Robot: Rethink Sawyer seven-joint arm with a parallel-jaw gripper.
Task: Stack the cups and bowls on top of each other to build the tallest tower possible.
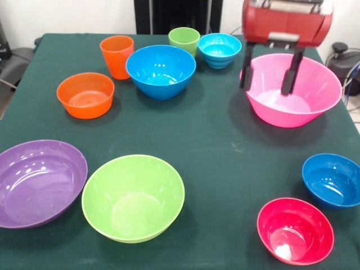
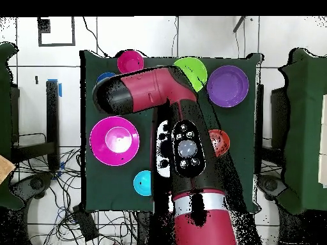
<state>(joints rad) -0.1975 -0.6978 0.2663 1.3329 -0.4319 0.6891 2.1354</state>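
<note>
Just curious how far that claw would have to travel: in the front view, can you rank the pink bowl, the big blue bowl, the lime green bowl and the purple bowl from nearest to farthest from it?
From the gripper:
1. Pink bowl, behind the open fingers.
2. Large blue bowl, to the picture's left.
3. Lime green bowl, front, left of centre.
4. Purple bowl, front left corner.

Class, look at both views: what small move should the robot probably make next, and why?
Probably lift the gripper away from the pink bowl. Its fingers hang open in front of the bowl, nothing is stacked yet, and the widest bowl suits a base.
</note>
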